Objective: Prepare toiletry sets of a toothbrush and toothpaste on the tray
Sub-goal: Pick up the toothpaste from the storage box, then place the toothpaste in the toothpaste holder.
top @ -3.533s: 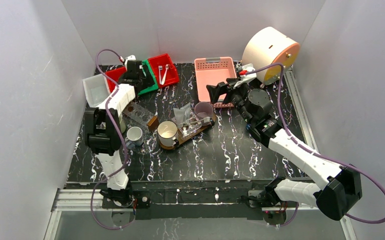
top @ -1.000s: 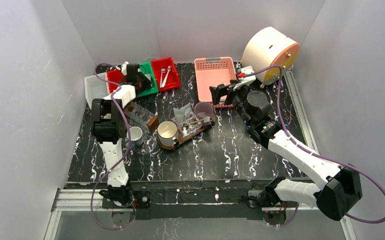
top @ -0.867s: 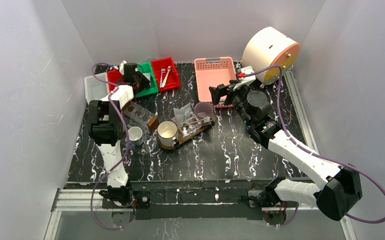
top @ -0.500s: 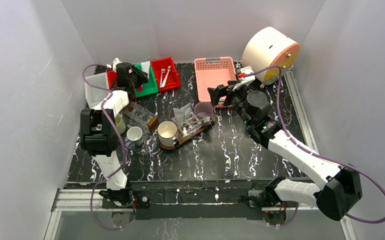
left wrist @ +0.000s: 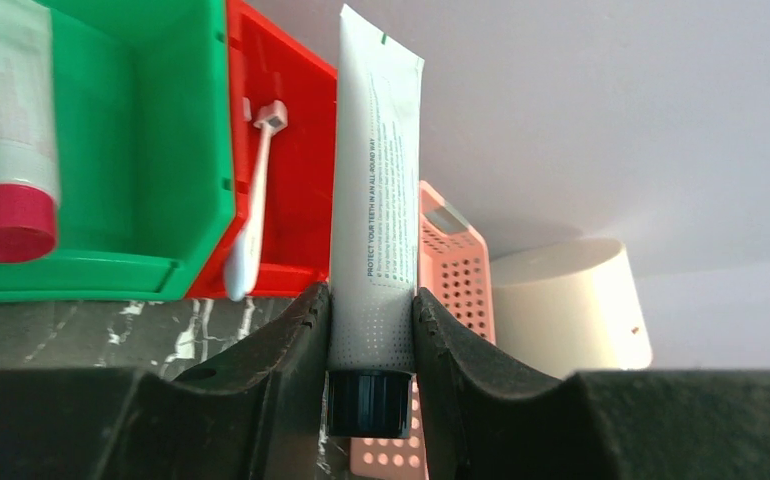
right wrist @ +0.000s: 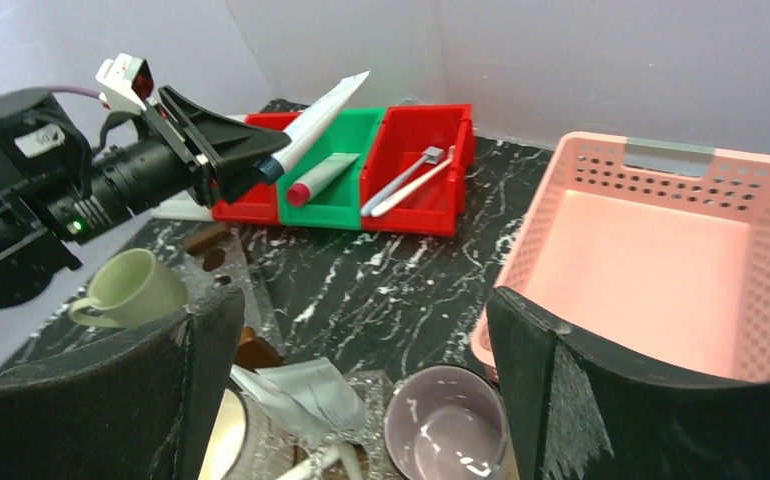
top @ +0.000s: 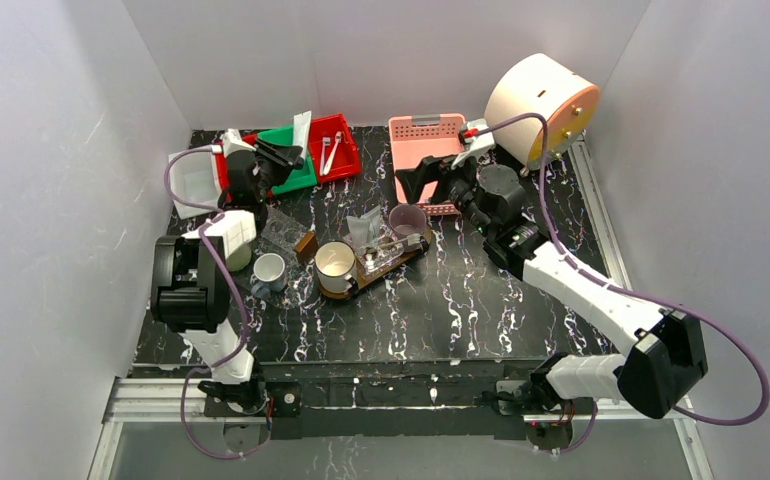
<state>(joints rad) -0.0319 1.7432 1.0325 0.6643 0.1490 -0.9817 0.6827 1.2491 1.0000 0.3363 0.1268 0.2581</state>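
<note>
Over the bins [top: 301, 175] at far left, we find the left pincer [left wrist: 371, 310] risen since a second ago, clamped on a dark-capped tube [left wrist: 376, 170]. The right pincer [right wrist: 361, 310] stands apart, empty. The tray [top: 408, 250], well apart, awaits that tube.

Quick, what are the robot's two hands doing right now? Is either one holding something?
The left gripper: closed on a white toothpaste tube with a dark cap.
The right gripper: open, holding nothing.
</note>
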